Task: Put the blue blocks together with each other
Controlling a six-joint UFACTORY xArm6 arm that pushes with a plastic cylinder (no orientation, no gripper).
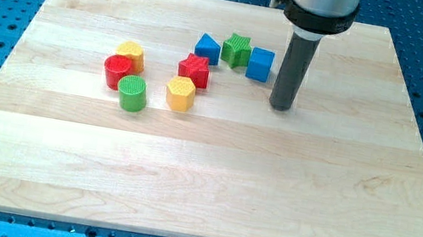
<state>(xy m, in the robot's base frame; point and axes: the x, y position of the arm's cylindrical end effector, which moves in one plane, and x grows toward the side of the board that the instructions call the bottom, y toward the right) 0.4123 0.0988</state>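
My tip [280, 107] rests on the pale wooden tabletop [200, 186], just to the view's right of the blue cube [260, 64]; the rod carries no gripper. The blue triangular block [208, 48] sits near the cube, with a ridged green star [238, 50] between them. Below them lie a red star [194, 70] and a yellow hexagonal block [180, 93].

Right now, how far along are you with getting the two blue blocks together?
Done: not yet joined. The blue triangular block and the blue cube are apart, with the green star block between them. In hand: my tip sits just to the view's right of the cube and slightly below it, touching no block. Left: push one blue block past the star until the two meet.
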